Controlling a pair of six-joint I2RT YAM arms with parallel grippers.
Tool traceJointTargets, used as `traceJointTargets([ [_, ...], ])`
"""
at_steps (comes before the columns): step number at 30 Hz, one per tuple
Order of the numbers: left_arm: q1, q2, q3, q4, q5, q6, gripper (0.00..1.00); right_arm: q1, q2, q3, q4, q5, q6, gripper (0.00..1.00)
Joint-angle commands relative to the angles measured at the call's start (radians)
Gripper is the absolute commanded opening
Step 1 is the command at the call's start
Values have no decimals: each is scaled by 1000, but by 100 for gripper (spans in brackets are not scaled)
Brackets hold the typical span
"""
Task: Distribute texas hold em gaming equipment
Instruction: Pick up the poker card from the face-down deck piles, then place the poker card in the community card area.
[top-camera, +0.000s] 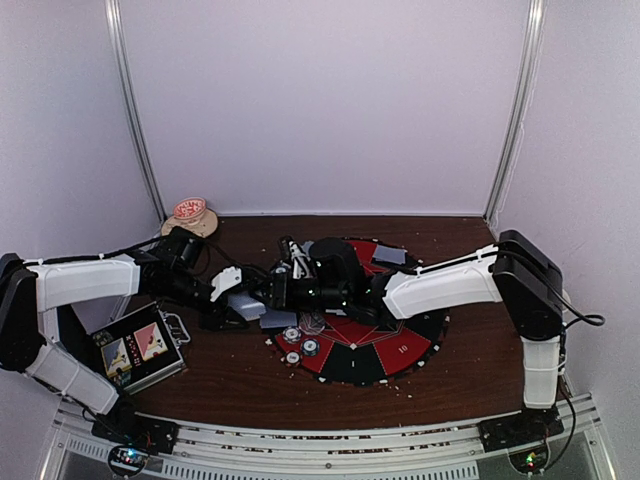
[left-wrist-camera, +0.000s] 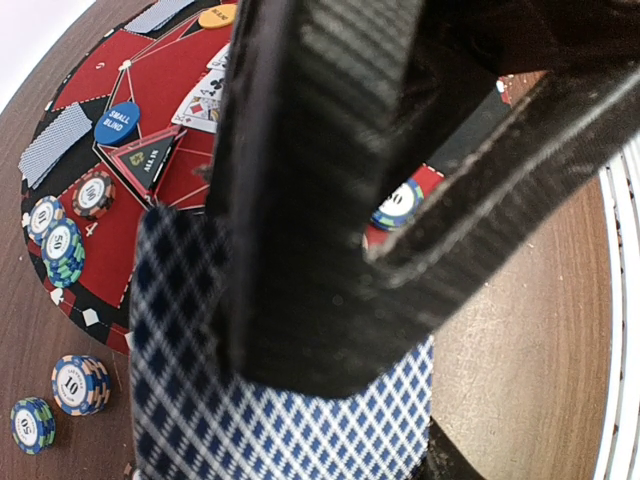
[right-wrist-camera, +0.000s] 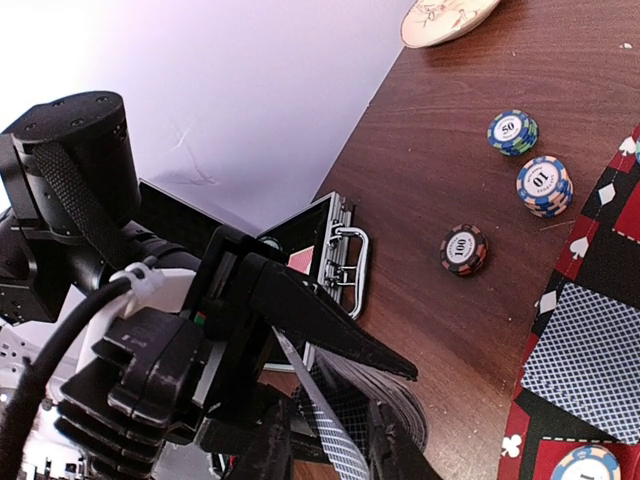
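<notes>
Several round striped chips (left-wrist-camera: 80, 384), diamond-patterned cards (left-wrist-camera: 290, 430)

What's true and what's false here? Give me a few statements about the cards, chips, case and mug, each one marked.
The left gripper grips a deck of cards. True.
The metal case sits on the round mat. False: it lies on the table, left of the mat.
The blue button lies on the mat. True.
The mug stands between the arm bases. False: it is at the back left, by the wall.
Everything round is on the mat. False: several chips lie on bare wood.
</notes>
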Motion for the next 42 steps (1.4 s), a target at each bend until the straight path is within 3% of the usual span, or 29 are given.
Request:
traceJointTargets([
  [1, 1, -8, -3, 27, 19, 4, 46, 4, 1, -10, -1, -10, -21, 22],
  [7, 1, -7, -3, 26, 19, 4, 46, 4, 10, -5, -7, -15, -35, 6],
  [13, 1, -5, -3, 27, 19, 4, 45, 4, 13, -8, 4, -32, -39, 0],
  [19, 1, -7, -3, 27, 18, 4, 45, -4, -13, -53, 43, -34, -10, 0],
  [33, 1, -4, -3, 31, 16, 1, 45, -56, -237, -408, 287, 71, 96, 0],
  [42, 1, -8, -5, 31, 16, -1, 45, -68, -431, -693, 407, 328, 196, 0],
])
